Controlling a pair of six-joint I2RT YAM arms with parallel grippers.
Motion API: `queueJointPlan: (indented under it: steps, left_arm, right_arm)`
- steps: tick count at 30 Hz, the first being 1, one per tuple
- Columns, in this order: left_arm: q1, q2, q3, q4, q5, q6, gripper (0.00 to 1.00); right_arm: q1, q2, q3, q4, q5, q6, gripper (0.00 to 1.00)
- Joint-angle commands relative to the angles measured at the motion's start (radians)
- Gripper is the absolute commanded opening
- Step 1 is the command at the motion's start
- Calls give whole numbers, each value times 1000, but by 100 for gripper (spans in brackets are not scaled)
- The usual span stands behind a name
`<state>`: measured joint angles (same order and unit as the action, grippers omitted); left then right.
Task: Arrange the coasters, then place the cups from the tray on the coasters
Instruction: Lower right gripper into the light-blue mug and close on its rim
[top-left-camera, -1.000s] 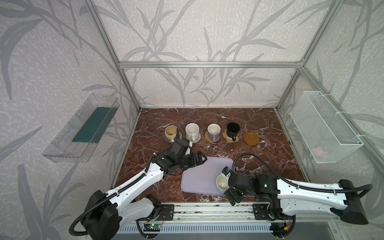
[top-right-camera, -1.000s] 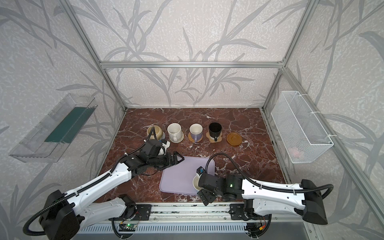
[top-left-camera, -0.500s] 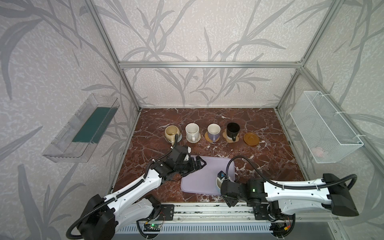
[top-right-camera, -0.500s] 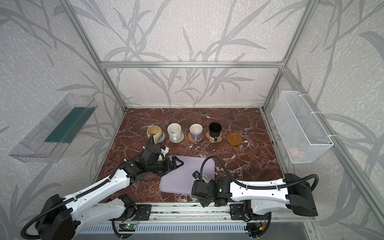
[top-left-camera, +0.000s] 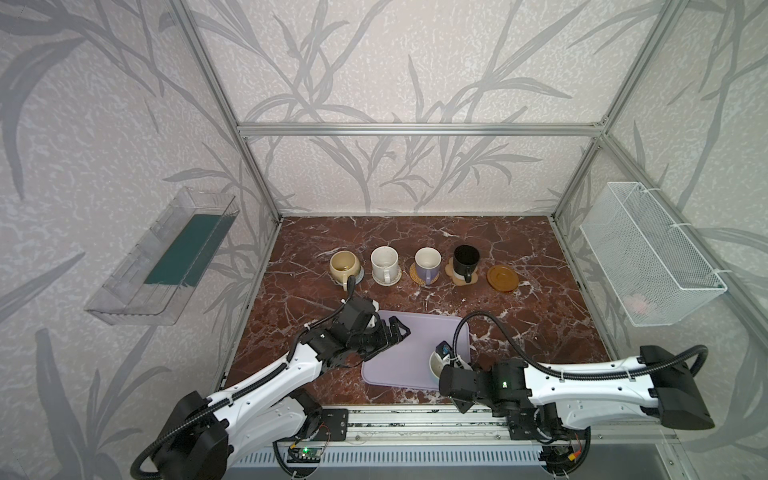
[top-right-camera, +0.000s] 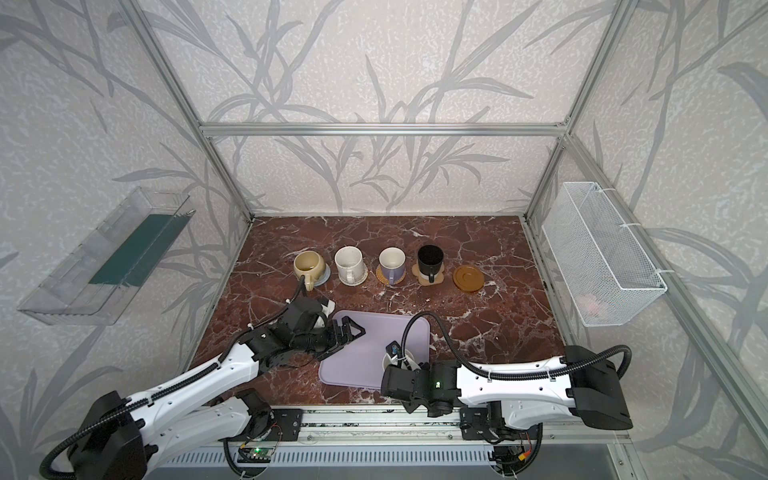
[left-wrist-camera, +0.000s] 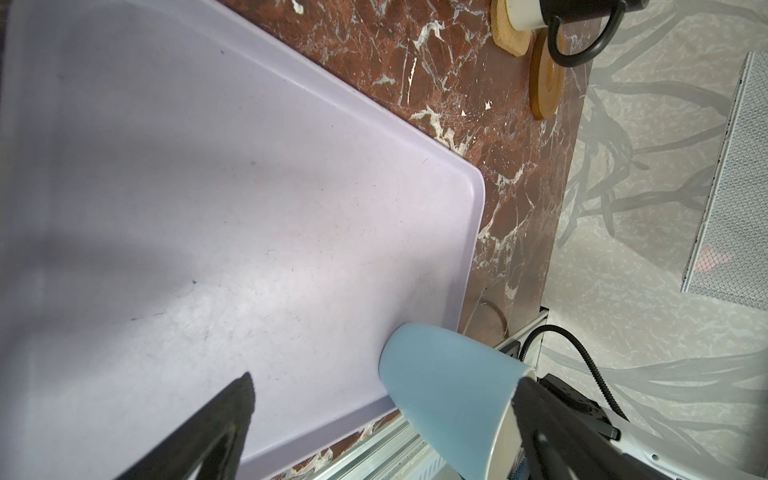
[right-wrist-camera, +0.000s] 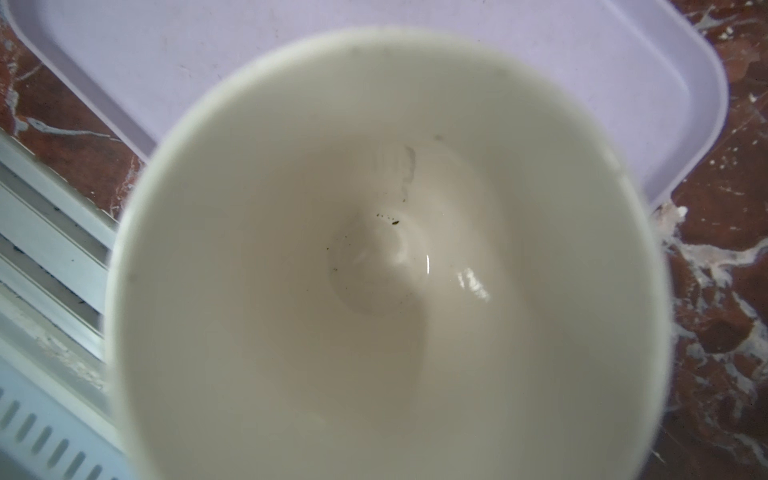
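Observation:
Four cups stand on coasters in a back row: beige-yellow (top-left-camera: 344, 266), speckled cream (top-left-camera: 384, 262), lavender (top-left-camera: 428, 264) and black (top-left-camera: 465, 259). The brown saucer-like coaster (top-left-camera: 503, 277) at the row's right end is bare. A light blue cup (top-left-camera: 437, 362) (left-wrist-camera: 449, 399) stands at the near right corner of the lavender tray (top-left-camera: 411, 345) (top-right-camera: 370, 332). My right gripper (top-left-camera: 446, 358) (top-right-camera: 398, 354) sits over its rim. The right wrist view looks straight into the cup's white inside (right-wrist-camera: 395, 270), and the jaws are hidden. My left gripper (top-left-camera: 400, 326) (left-wrist-camera: 384, 382) hangs open and empty over the tray's left part.
A clear plastic shelf (top-left-camera: 166, 257) hangs on the left wall and a white wire basket (top-left-camera: 648, 253) on the right wall. The metal rail (top-left-camera: 415, 419) runs along the front edge, close in front of the tray.
The right arm has sunk lower and flatter along the front edge, with its gripper staying at the light blue cup. The left arm has dropped a little, still open over the tray.

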<state>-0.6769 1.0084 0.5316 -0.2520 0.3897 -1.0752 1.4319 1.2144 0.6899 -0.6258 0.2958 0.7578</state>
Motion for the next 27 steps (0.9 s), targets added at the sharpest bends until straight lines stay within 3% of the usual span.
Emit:
queueJointPlan:
  steps: [1, 17, 27]
  left_arm:
    - [-8, -25, 1, 11, -17, -21, 99]
    - [-18, -27, -21, 75, 15, -69, 99]
    - [-20, -21, 8, 54, 9, -59, 99]
  right_arm:
    - [17, 7, -3, -8, 34, 30, 46]
    - [29, 24, -10, -1, 38, 62, 41]
    - [29, 11, -4, 11, 38, 68, 24]
